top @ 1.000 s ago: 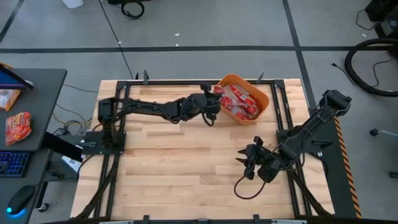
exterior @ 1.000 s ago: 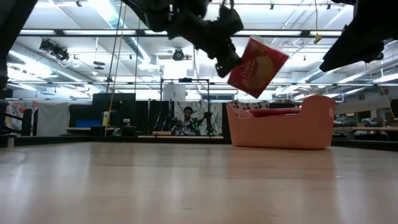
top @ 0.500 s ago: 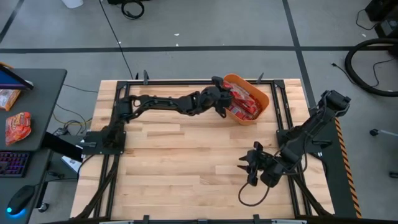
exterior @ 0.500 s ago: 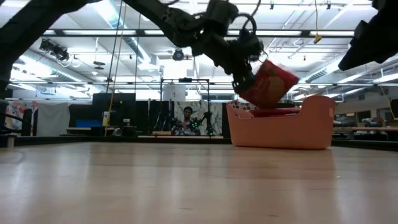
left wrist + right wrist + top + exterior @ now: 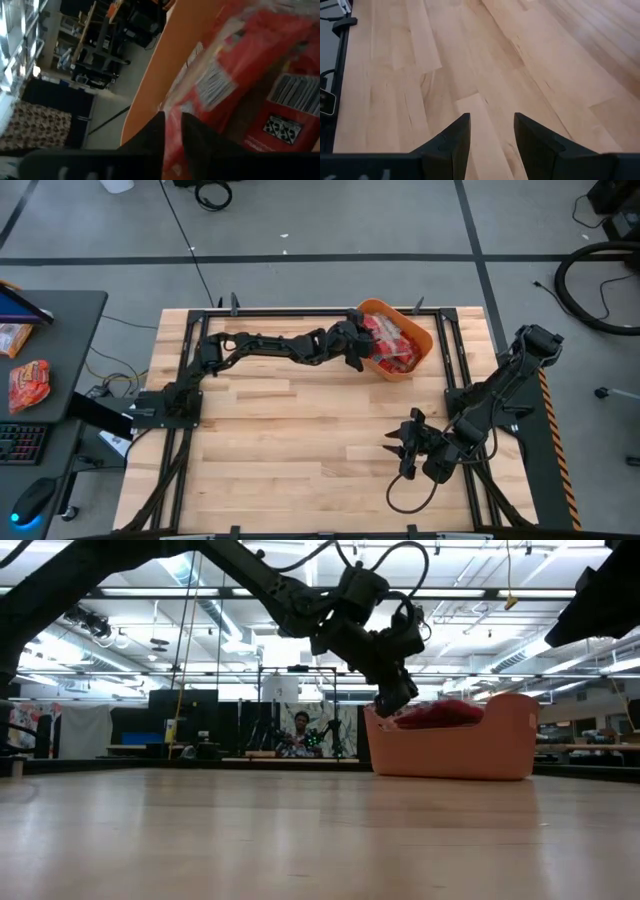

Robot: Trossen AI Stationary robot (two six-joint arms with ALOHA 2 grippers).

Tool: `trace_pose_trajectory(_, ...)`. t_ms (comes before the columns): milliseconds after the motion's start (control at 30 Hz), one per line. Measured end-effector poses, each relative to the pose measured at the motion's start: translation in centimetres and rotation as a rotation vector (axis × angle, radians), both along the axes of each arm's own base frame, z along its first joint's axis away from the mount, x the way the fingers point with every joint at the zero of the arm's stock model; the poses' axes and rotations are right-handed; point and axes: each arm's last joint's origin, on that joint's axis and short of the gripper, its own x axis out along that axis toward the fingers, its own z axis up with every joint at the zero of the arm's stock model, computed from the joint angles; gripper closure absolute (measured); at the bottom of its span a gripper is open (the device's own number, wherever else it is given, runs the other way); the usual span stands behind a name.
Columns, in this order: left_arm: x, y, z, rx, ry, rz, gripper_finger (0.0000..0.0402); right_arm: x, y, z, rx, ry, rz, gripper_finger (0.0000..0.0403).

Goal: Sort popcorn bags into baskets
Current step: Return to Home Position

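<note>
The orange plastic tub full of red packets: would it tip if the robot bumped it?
Probably not: the orange plastic tub sits low and wide on the wooden table, so it would likelier slide. The heaped red packets add some weight. The left gripper hangs at its rim; the right gripper waits apart.

popcorn bag (image 5: 440,713) lowered — into basket (image 5: 500,750)
</note>
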Motion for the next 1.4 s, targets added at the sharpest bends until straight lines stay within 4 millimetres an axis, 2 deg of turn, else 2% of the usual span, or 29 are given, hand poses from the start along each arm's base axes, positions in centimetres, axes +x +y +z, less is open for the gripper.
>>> trace_pose_trajectory(167,0.0,-0.8,0.2,-0.037,0.002,0.006,0.0289,0.0,0.0,0.0,-0.002,0.002,0.0,0.0246)
trace_pose_trajectory(300,-0.9,-2.6,1.7,-0.088,0.085,-0.031,0.0275,-0.3,-0.4,-0.3,-0.038,0.035,-0.015,0.0247)
trace_pose_trajectory(467,-2.5,-5.6,3.8,-0.226,0.171,-0.076,0.0283,-1.0,-1.3,-0.6,-0.095,0.058,-0.113,0.0247)
trace_pose_trajectory(600,-4.0,-8.8,5.9,-0.29,0.152,-0.159,0.0298,-1.2,-1.6,-0.8,-0.099,0.073,-0.14,0.0247)
trace_pose_trajectory(767,-6.6,-12.1,6.5,-0.289,0.135,-0.173,0.032,-1.5,-1.8,-0.9,-0.15,0.101,-0.127,0.0258)
trace_pose_trajectory(1033,-10.3,-16.3,6.6,-0.3,0.111,-0.14,0.0335,-1.3,-3.3,-0.1,-0.21,0.114,-0.133,0.0316)
trace_pose_trajectory(1167,-11.7,-17.9,6.8,-0.298,0.089,-0.142,0.0336,-1.1,-4.1,0.8,-0.213,0.111,-0.108,0.0344)
trace_pose_trajectory(1400,-14.4,-18.8,7.0,-0.364,0.038,-0.119,0.0336,-1.7,-5.5,2.7,-0.238,0.087,-0.057,0.038)
